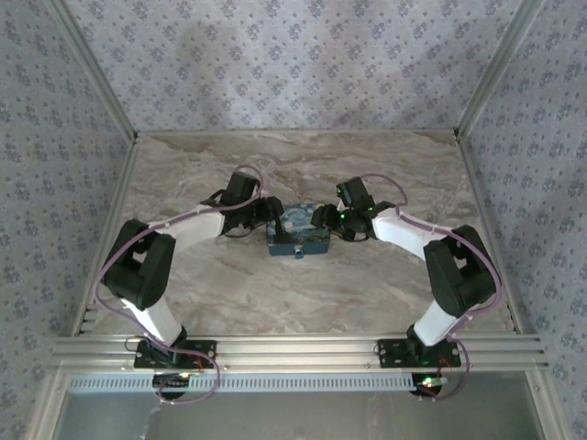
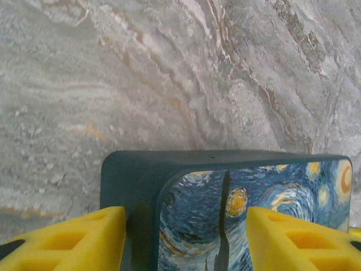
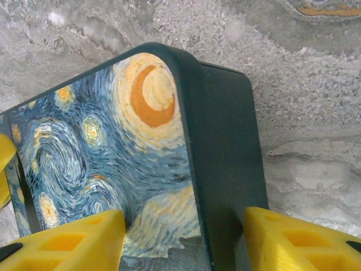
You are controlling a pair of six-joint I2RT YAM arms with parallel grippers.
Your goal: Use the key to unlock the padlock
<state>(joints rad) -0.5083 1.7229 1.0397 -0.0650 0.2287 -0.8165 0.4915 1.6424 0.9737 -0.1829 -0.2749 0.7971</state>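
Note:
A blue tin printed with a starry night (image 1: 303, 231) lies mid-table between both arms. A tiny pale bit at its front edge (image 1: 297, 250) may be the padlock; it is too small to be sure. The key is hidden. My left gripper (image 1: 274, 216) is at the tin's left end. In the left wrist view it (image 2: 186, 213) is open, one yellow finger (image 2: 84, 237) outside the dark end wall and the other over the printed lid (image 2: 271, 186). My right gripper (image 1: 322, 218) is open in the same way astride the right end (image 3: 183, 213), across lid (image 3: 113, 141) and end wall.
The marble tabletop (image 1: 293, 165) is ringed by patterned walls at the back and sides. An aluminium rail (image 1: 293, 348) runs along the near edge, where both arm bases are bolted. Bare marble lies behind and in front of the tin.

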